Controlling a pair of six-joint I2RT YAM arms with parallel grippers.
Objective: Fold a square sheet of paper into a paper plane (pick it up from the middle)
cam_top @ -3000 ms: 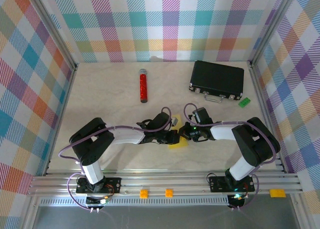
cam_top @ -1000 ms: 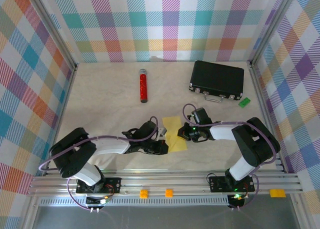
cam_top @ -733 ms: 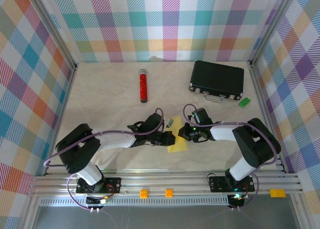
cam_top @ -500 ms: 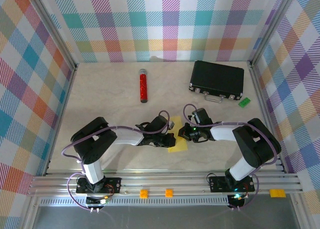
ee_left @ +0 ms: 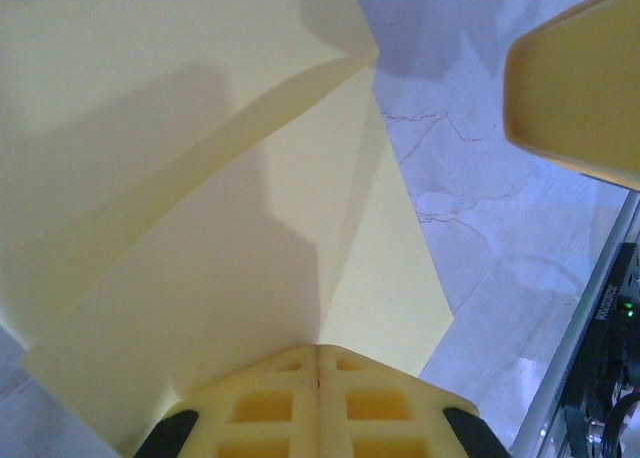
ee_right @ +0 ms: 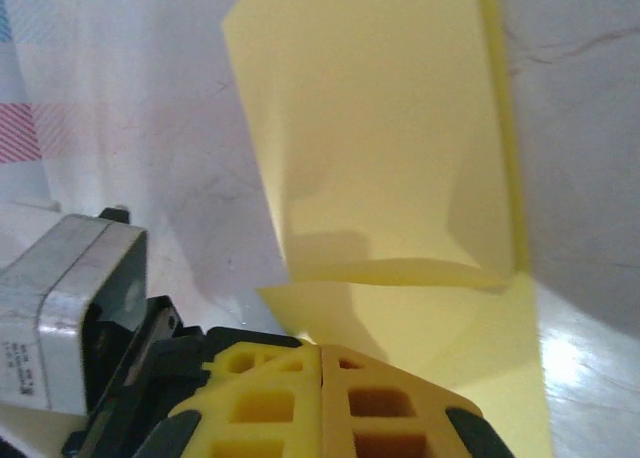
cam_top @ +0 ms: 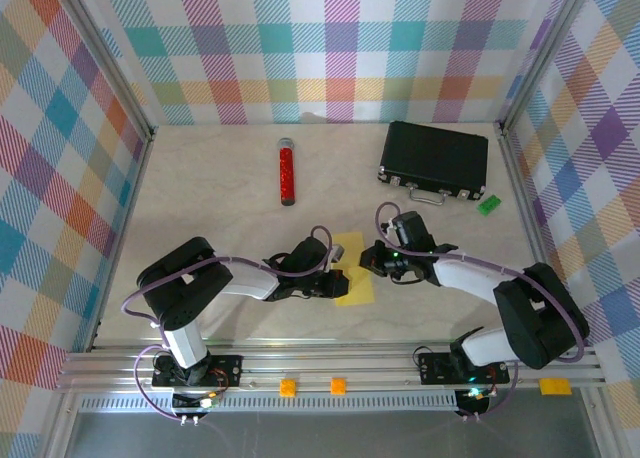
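Left gripper (cam_top: 333, 281) clenched, tips on left edge of folded yellow sheet (cam_top: 356, 284). Right gripper (cam_top: 373, 262) clenched too, tips at sheet's right edge. Sheet on table (cam_top: 200, 188) between them, creased, one flap raised.

Overhead view: bright, even light, sharp throughout, shadows short and soft. Left wrist view: broad soft shadows cross the sheet of paper (ee_left: 180, 208); upper right corner blurred. Right wrist view: glare on the table (ee_right: 585, 368) at lower right; bottom edge out of focus.
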